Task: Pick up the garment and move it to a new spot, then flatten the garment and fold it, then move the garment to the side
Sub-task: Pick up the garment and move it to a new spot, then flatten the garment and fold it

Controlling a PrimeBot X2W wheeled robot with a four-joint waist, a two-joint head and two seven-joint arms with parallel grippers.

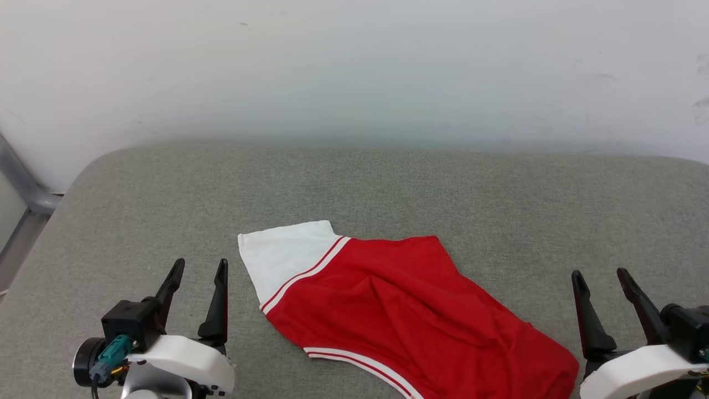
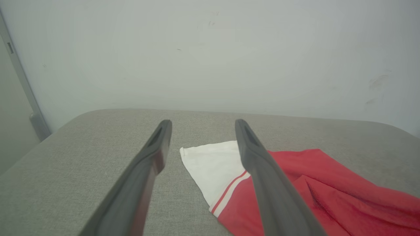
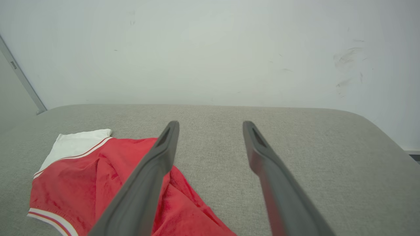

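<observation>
Garment [image 1: 410,310] lies rumpled on the grey bench [image 1: 388,183], between the pincers. Left pincer [image 1: 200,265] and right pincer [image 1: 599,273] are open and empty. By appearance, pick-up, flattening, folding and setting aside all remain.

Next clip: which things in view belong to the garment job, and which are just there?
Part of the job:
- garment, lying rumpled
- left gripper, open, holding nothing
- right gripper, open, holding nothing

Just there:
- grey padded surface under the garment
- white wall
- grey post at far left
</observation>
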